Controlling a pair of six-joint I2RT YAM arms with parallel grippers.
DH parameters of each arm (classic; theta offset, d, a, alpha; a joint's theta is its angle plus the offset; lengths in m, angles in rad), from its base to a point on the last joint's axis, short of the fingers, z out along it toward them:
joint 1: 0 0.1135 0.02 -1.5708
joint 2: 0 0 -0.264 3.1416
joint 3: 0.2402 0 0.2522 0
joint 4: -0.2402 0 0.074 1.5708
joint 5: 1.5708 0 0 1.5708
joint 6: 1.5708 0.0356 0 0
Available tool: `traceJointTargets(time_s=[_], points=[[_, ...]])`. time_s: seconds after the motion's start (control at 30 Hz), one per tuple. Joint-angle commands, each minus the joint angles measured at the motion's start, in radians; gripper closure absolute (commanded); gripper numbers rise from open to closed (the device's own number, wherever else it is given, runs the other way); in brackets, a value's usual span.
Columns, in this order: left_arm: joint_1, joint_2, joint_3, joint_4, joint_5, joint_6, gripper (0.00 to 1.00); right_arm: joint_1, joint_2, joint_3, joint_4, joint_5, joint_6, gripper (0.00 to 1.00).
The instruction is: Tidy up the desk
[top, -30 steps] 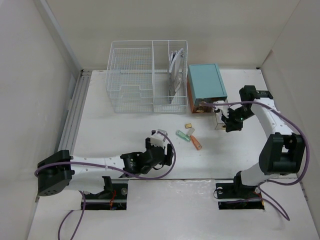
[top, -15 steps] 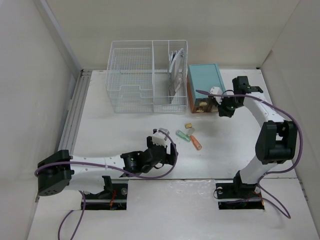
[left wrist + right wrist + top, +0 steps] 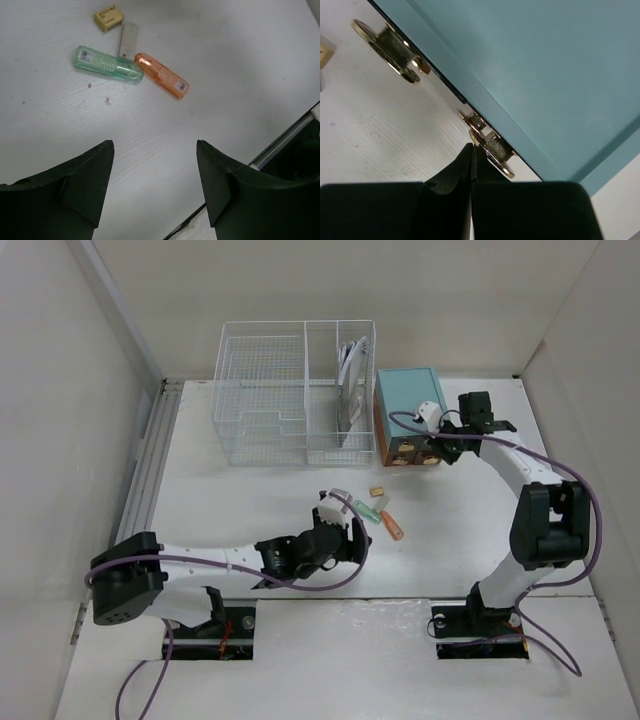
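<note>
The white tabletop (image 3: 240, 510) fills the walled bay, a wire basket (image 3: 260, 370) and a teal drawer box (image 3: 410, 402) side by side toward its far edge. The left jaws stand apart over bare tabletop near a green translucent stick (image 3: 109, 65) touching an orange translucent stick (image 3: 161, 75). The right jaws are pressed together, tips at a brass knob (image 3: 495, 149) on the drawer box's front.
</note>
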Motion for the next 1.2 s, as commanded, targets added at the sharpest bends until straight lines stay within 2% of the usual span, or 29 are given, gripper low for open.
traceJointTargets(time_s=[0.0,0.13,0.2,0.23,0.27,0.3,0.33,0.37,0.4,0.43,0.47,0.5,0.53,0.57,0.6,0.67,0.77,0.8,0.83,0.87,1.17], points=[[0.022,0.028,0.042,0.130,0.056,0.005,0.37,0.006,-0.074,-0.053,0.147,0.032,0.029,1.00],[0.097,0.071,0.063,0.204,0.138,0.005,0.43,-0.003,-0.169,-0.082,-0.034,-0.105,-0.068,1.00],[0.123,0.099,0.092,0.233,0.199,0.005,0.46,-0.012,-0.298,-0.125,-0.003,-0.141,-0.068,0.97],[0.150,0.138,0.106,0.262,0.221,0.005,0.46,-0.021,-0.354,-0.157,0.045,-0.130,-0.039,0.80],[0.166,0.163,0.125,0.271,0.269,0.005,0.50,-0.021,-0.479,-0.232,0.105,-0.107,-0.013,0.67],[0.177,0.188,0.169,0.282,0.293,0.005,0.52,-0.021,-0.546,-0.275,0.259,-0.034,0.022,0.53],[0.190,0.215,0.194,0.293,0.314,0.005,0.56,-0.030,-0.610,-0.321,0.338,0.011,0.059,0.36],[0.218,0.273,0.221,0.304,0.337,0.005,0.62,-0.031,-0.670,-0.406,0.409,0.055,0.134,0.00],[0.232,0.306,0.249,0.319,0.393,-0.004,0.77,-0.031,-0.753,-0.423,0.455,0.086,0.165,0.00],[0.244,0.338,0.310,0.319,0.417,-0.004,0.85,-0.031,-0.770,-0.423,0.468,0.086,0.200,0.00],[0.269,0.404,0.342,0.330,0.434,-0.034,0.91,-0.040,-0.771,-0.411,0.440,0.074,0.281,0.28],[0.279,0.436,0.371,0.330,0.481,-0.045,0.93,-0.040,-0.760,-0.363,0.408,0.056,0.320,0.50],[0.298,0.497,0.426,0.342,0.504,-0.077,0.95,-0.050,-0.731,-0.308,0.329,-0.007,0.357,0.82],[0.298,0.527,0.450,0.342,0.505,-0.077,0.95,-0.051,-0.731,-0.308,0.296,-0.045,0.357,0.83],[0.316,0.553,0.468,0.356,0.517,-0.117,0.95,-0.066,-0.720,-0.276,0.275,-0.078,0.392,0.97],[0.326,0.602,0.510,0.374,0.540,-0.166,0.91,-0.083,-0.711,-0.275,0.264,-0.159,0.426,1.00],[0.352,0.683,0.546,0.410,0.574,-0.260,0.64,-0.093,-0.744,-0.285,0.297,-0.191,0.501,1.00],[0.352,0.714,0.547,0.410,0.574,-0.278,0.60,-0.093,-0.754,-0.285,0.297,-0.192,0.510,1.00],[0.361,0.728,0.560,0.410,0.574,-0.298,0.50,-0.093,-0.763,-0.294,0.308,-0.205,0.519,1.00],[0.361,0.740,0.560,0.410,0.574,-0.344,0.45,-0.093,-0.772,-0.294,0.308,-0.214,0.532,1.00],[0.382,0.861,0.600,0.528,0.514,-0.496,0.41,-0.121,-0.818,-0.323,0.319,-0.265,0.573,1.00]])
